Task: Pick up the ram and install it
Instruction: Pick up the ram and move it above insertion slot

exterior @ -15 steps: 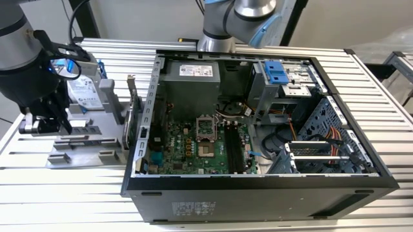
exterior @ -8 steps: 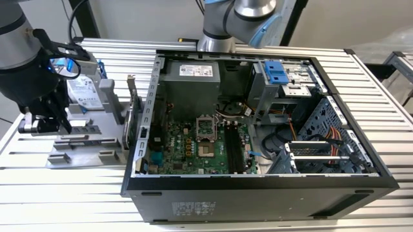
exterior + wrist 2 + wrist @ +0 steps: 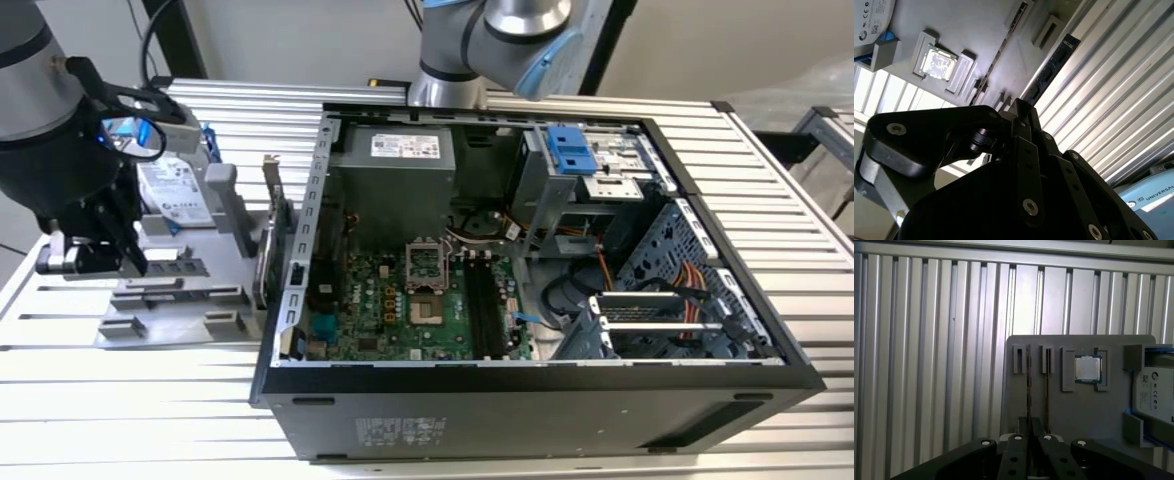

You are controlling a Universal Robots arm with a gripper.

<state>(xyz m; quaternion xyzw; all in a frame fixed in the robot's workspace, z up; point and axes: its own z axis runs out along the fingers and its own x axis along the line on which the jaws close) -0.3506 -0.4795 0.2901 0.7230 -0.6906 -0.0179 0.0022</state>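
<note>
Gleaming ribbed metal table [image 3: 134, 420] beneath gripper [image 3: 96, 262], grey holder [image 3: 180, 300] (computer case [image 3: 534, 415] alongside)

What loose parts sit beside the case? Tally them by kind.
ram: 2, the second edge-on, less sure
CPU: 1
drive: 1
card: 1
Total: 5

A ribbed metal table [image 3: 134, 430] carried everything. An open computer case [image 3: 534, 425] stood on it. A grey holder plate [image 3: 167, 322] lay just beside, at the case's 9 o'clock.
</note>
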